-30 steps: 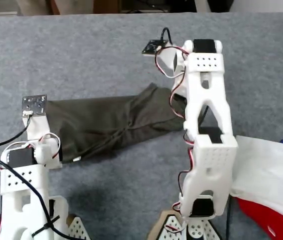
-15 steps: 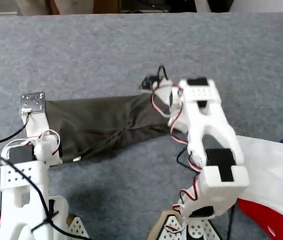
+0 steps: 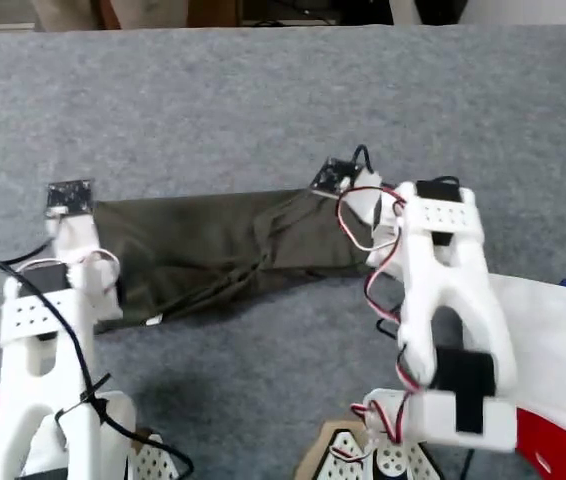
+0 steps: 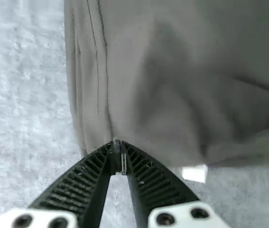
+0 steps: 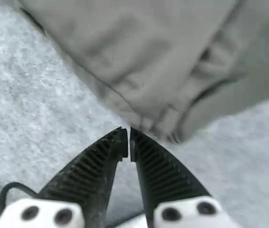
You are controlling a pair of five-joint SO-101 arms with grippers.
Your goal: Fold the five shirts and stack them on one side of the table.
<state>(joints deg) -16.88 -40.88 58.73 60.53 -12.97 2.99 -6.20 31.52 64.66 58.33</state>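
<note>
- Table (image 3: pixel 213 90): grey carpet-like surface, seen from above with both arms on the near side.
- olive shirt (image 3: pixel 203 245): folded into a long band lying flat across the middle of the table. It runs between the two arms, creased where layers cross near its centre.
- White and red cloth pile (image 3: pixel 553 340): at the table's right edge, near side, apart from the olive shirt. The right arm partly overlaps it.
- Right arm (image 3: pixel 443 300): extends from the near edge to the shirt's right end.
- Left arm (image 3: pixel 43 330): extends from the near left corner to the shirt's left end.
- left gripper (image 4: pixel 117 151): fingers pressed together at the shirt's hem near a corner. Their tips overlap the fabric edge, so the hem looks pinched between them.
- right gripper (image 5: pixel 129 135): fingers all but closed, just a hairline slit between the tips, most likely a thin bit of the shirt's edge in them. Tips sit right at the shirt's folded edge.
- White tag (image 4: pixel 194 173): pokes out from under the shirt's edge, just beside the left gripper.
</note>
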